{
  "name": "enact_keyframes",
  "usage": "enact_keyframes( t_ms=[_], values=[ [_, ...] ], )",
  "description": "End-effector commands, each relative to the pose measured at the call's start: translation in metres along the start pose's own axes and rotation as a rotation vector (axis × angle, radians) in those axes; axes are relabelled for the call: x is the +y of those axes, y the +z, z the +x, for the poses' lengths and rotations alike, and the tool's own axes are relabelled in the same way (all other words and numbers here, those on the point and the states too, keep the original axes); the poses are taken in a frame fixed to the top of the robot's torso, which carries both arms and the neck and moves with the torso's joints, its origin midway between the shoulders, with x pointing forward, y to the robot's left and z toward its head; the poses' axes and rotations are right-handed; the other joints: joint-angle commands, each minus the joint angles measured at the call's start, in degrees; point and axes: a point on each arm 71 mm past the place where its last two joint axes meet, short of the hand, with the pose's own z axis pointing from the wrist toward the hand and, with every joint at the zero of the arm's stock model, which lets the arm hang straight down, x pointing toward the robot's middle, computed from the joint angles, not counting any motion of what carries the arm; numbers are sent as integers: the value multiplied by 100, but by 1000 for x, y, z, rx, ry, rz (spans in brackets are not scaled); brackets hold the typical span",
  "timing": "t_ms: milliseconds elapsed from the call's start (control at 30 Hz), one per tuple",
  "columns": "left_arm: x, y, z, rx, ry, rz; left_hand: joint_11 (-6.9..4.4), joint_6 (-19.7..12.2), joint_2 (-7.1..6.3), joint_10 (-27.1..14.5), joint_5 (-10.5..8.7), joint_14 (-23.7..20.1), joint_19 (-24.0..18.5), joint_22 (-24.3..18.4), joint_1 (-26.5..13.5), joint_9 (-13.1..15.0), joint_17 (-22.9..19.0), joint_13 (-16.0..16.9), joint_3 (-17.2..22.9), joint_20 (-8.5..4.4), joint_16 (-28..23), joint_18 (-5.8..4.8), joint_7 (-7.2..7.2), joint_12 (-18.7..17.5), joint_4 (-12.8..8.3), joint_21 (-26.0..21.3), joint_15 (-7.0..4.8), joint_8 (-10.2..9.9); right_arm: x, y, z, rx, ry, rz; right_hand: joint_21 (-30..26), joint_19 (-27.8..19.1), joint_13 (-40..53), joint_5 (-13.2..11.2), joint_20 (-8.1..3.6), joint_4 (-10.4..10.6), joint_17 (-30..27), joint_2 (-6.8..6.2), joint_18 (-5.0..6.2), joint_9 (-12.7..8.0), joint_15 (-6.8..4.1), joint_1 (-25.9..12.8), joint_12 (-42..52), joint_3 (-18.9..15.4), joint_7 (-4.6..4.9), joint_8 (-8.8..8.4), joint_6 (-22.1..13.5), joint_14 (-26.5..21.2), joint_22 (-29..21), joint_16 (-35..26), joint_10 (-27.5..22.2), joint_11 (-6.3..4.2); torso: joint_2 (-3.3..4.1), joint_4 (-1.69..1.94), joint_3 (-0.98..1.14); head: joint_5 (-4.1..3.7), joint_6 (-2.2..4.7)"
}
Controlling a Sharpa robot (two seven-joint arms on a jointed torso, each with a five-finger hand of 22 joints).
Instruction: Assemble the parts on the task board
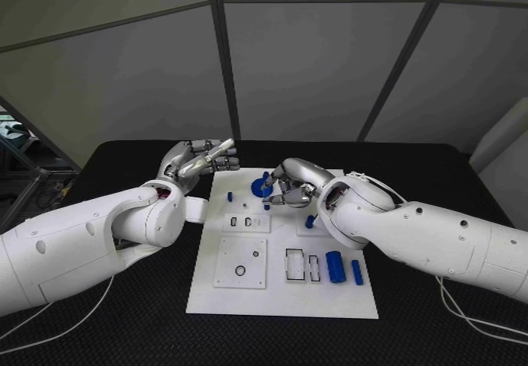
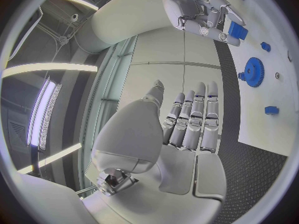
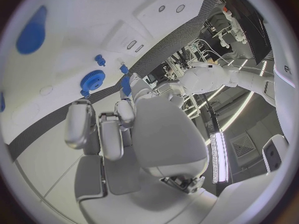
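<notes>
The left robot hand (image 1: 201,161) hangs above the counter (image 1: 121,320) just off the board's (image 1: 281,301) far left corner, fingers stretched out side by side, holding nothing. The right robot hand (image 1: 288,185) is over the board's far end with fingers curled; whether they pinch anything I cannot tell. A blue gear (image 2: 253,71) sits on the board just beside that hand, with small blue pegs (image 2: 271,110) near it. 2 blue cylinders (image 1: 336,268) lie at the board's near right.
</notes>
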Motion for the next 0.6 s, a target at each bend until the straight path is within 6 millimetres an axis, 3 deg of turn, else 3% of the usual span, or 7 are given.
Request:
enact_keyframes(
  t_ms=[33, 200, 333, 600],
  values=[
    [-2, 1, 1, 12, 0, 11, 18, -9, 47, 28, 5, 6, -32, -7, 29, 2, 9, 3, -7, 23, -17, -113, 56, -16, -30, -3, 43, -35, 4, 2, 9, 30, -57, 13, 22, 35, -17, -15, -5, -7, 669, 94, -81, 22, -29, 61, -35, 43, -33, 21, 58, 426, -9, 8, -30, -22, 3, -2, 3, 44, -23],
    [-2, 1, 1, 12, 0, 11, 18, -9, 47, 28, 5, 6, -32, -7, 29, 2, 9, 3, -7, 23, -17, -113, 56, -16, -30, -3, 43, -35, 10, 4, 20, 49, -67, 4, 21, 34, -26, -18, -5, -2, 663, 81, -81, 20, -28, 40, -46, 45, -31, 20, 54, 424, -10, 4, -36, -21, 4, -1, 4, 68, -44],
    [-2, 1, 1, 12, 0, 11, 18, -9, 47, 28, 5, 6, -32, -7, 29, 2, 9, 3, -7, 23, -17, -113, 56, -16, -30, -3, 43, -35, 13, 5, 28, 67, -77, -2, 20, 33, -33, -19, -6, 0, 651, 71, -80, 19, -27, 27, -53, 46, -31, 21, 53, 422, -11, -2, -40, -20, 4, -14, 8, 129, -59],
    [-1, 2, 2, 13, -1, 11, 18, -9, 47, 28, 5, 6, -32, -7, 29, 2, 9, 3, -7, 23, -17, -113, 56, -16, -30, -3, 43, -35, 15, 2, 47, 116, -103, -5, 11, 22, -50, -23, -6, 4, 649, 42, -77, 16, -27, -5, -72, 47, -30, 21, 50, 421, -29, -4, -52, -19, 4, -14, 9, 132, -96]
  ],
)
